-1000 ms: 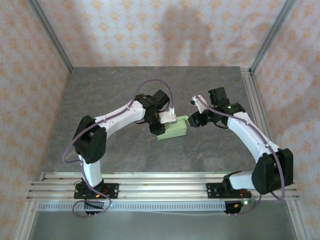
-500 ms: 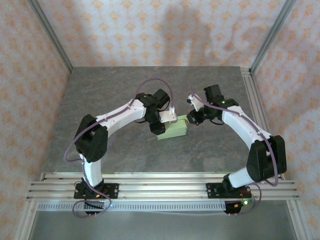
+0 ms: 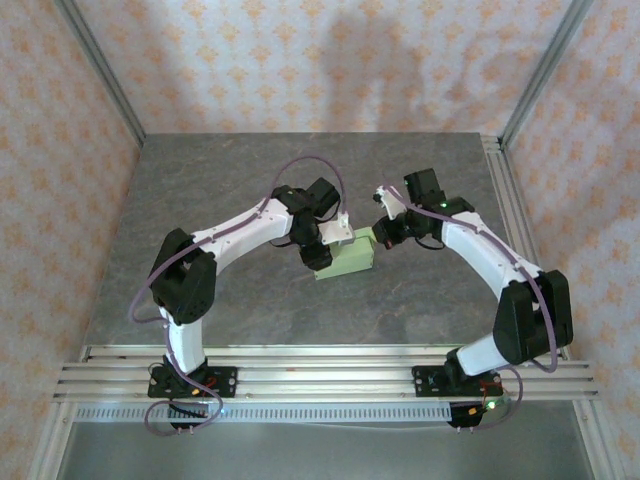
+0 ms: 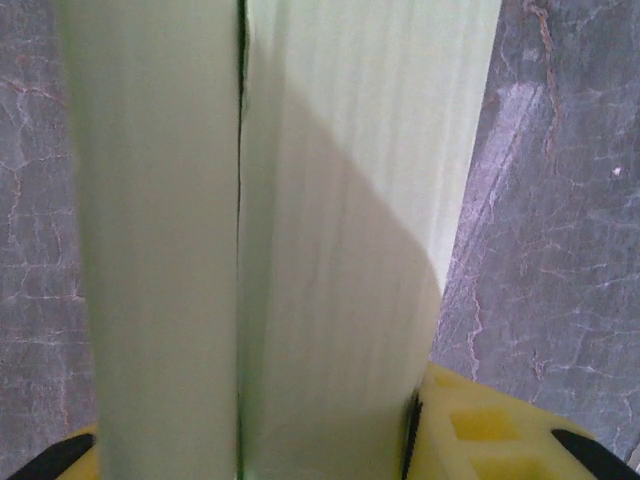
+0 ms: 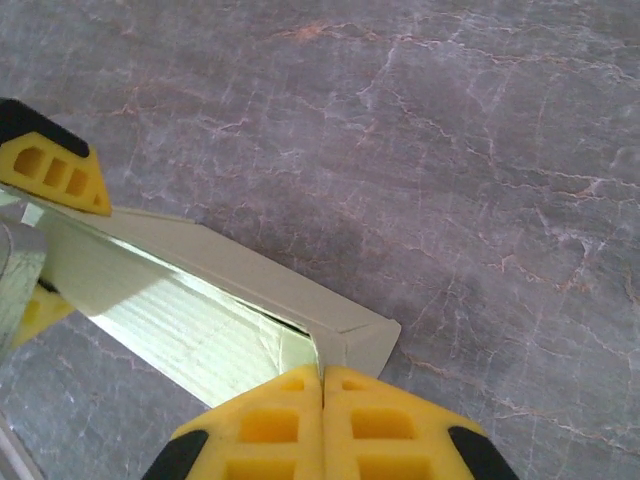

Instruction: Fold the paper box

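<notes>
Your paper box [image 3: 350,260] lies near the middle of the table [image 3: 230,180], between the two arms and a little nearer the left one. Your left gripper [image 3: 318,254] has it by the left end. In the left wrist view the pale green card runs up between the yellow fingers [image 4: 485,435]. They stand partly open with the box filling the space between them. A dark seam runs lengthwise down the card there, where two panels meet.

Your right gripper [image 3: 382,237] is at the box's far right corner. Its fingers [image 5: 265,425] are pressed flat together with no gap, and their tips touch the folded corner of the card. You cannot tell whether a sliver of card is nipped between them. In the right wrist view one finger of the left gripper shows at the far end of the box.

From above, the left gripper's black and white body covers the left end of the box, so you cannot see the grip itself from there. The table is grey stone with pale veins. Metal rails [image 3: 320,365] run along its near edge and carry both arm bases. Metal frame posts [image 3: 100,70] rise at the back corners. The walls [image 3: 300,60] are papered in peach with a repeating orange motif. A purple cable [image 3: 300,163] loops over the left arm's wrist. A small green light [image 3: 442,207] glows on the right arm near its wrist.
</notes>
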